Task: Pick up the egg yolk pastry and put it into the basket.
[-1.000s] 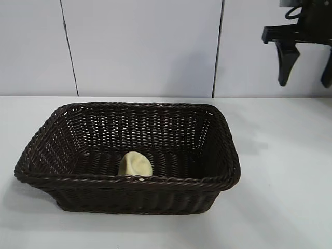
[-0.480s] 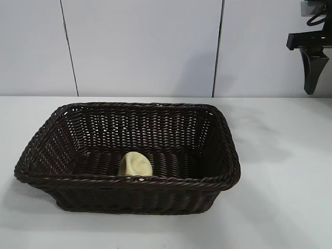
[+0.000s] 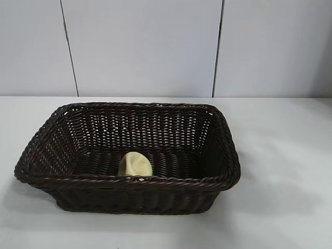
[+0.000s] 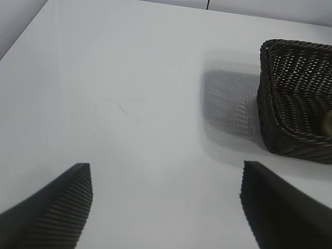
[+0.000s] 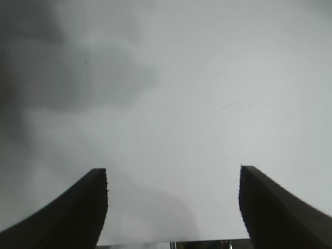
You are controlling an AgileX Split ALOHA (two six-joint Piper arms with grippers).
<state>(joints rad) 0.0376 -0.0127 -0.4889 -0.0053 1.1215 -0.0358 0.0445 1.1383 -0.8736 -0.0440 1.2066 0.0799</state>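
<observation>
The egg yolk pastry (image 3: 136, 164) lies on the floor of the basket (image 3: 218, 116), close behind the near wall and a little left of the middle, its lower edge hidden by the braided rim. The dark brown wicker basket stands on the white table (image 3: 280, 155), left of centre in the exterior view, in front of a pale panelled wall (image 3: 140, 46).

Neither arm shows in the exterior view. In the left wrist view, the left gripper (image 4: 165, 202) is spread wide, its two ribbed black fingers (image 4: 57, 202) well apart with only bare tabletop between them; it holds nothing and touches nothing. A corner of the basket shows farther off in that view. In the right wrist view, the right gripper (image 5: 173, 199) is likewise wide apart over bare table, empty, its fingers (image 5: 78, 202) clear of everything.
</observation>
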